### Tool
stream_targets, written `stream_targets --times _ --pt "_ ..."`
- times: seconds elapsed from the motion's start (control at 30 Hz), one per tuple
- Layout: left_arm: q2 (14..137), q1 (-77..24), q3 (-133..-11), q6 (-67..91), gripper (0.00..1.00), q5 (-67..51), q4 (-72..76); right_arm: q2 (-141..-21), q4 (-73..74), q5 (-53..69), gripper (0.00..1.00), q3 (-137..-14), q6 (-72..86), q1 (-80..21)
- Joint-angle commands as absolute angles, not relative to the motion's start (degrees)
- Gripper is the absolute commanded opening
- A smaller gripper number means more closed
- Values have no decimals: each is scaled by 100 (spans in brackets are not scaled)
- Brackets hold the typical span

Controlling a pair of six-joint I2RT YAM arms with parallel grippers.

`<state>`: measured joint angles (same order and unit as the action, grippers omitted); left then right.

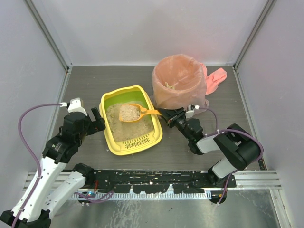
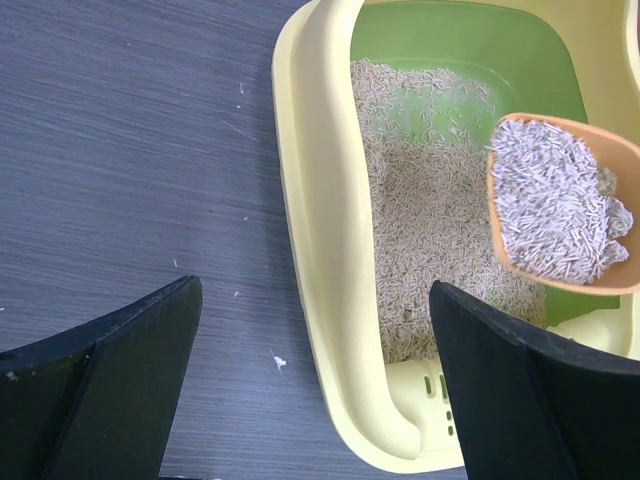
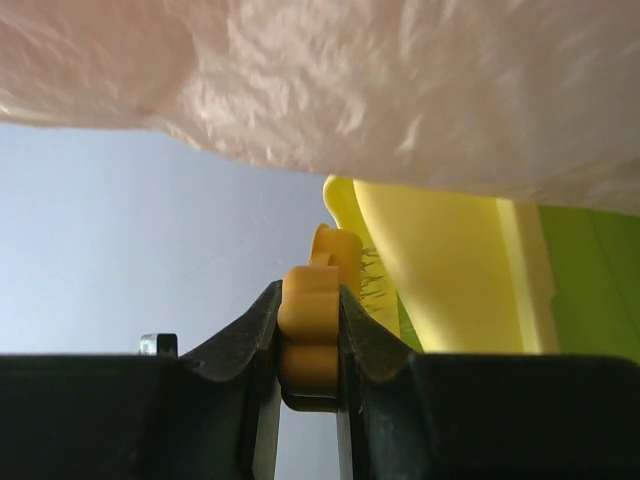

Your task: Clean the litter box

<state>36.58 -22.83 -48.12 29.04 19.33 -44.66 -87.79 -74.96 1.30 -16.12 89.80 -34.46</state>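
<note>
Litter box [image 1: 137,144] sits on the bench [image 1: 83,88] between the two tools: just right of the left tool [image 1: 97,122] and just left of the right tool [image 1: 165,113]. Its slotted ledge is on the short side nearer the arm bases. Beige litter covers its floor and thins toward the far end, where the green inner wall shows bare.

The left tool stands wide open with nothing between its fingers [image 2: 120,370]. It hovers at the box's left long rim — in the left wrist view one finger hangs over the bare bench and the other over the slotted corner of the tray.

The right tool is clamped tight on the end of the handle of an orange scoop [image 1: 142,111]; the right wrist view shows both fingers pressed against the handle's sides. The scoop reaches leftward from that tool across the box's right rim, its bowl over the litter and heaped with pale pellets.

Just beyond the right tool stands a round bin [image 1: 175,97] lined with a pink bag, close by the box's far right corner, with a few bits of litter inside. Small pale crumbs dot the bench below the left tool.
</note>
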Motion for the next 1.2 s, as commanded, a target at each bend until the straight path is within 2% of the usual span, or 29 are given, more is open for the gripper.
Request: stream_targets --times 0.0,0.1,0.2,0.33,0.43,0.57,0.7,0.8,0.93,1.07,1.17 --pt "3688 -2295 -4977 2839 98 1966 -4187 -8681 -7874 163 1 -1916 8867 -3595" --pt "3729 -2294 -5110 2851 98 1961 -4349 -8742 -8247 41 0 -1571 9228 -3267" --pt "3615 -2294 -4938 2837 98 2021 -4189 -8768 -7820 348 1 -2088 8845 -3672" --pt "3679 -2294 -5081 2845 98 2020 -4389 -8784 -8254 11 1 -1580 9198 -3283" --pt "3566 -2294 -4927 2832 98 2058 -4229 -8891 -8046 395 1 -2081 8887 -3668" --pt "3679 -2294 -5064 2836 98 2010 -4382 -8915 -8338 30 1 -1631 9231 -3332" --pt "3583 -2294 -4923 2830 98 2045 -4206 -9009 -8100 374 1 -2100 8924 -3737" --pt "3663 -2294 -5052 2836 98 2011 -4336 -9026 -8449 31 0 -1601 9297 -3323" --pt "3570 -2292 -4908 2822 98 2070 -4198 -9119 -8226 416 1 -2114 8941 -3731" --pt "3661 -2294 -5060 2836 98 2037 -4383 -9107 -8635 50 1 -1629 9214 -3311" --pt "3540 -2294 -4892 2833 98 2070 -4218 -9113 -8299 395 1 -2133 8838 -3731"
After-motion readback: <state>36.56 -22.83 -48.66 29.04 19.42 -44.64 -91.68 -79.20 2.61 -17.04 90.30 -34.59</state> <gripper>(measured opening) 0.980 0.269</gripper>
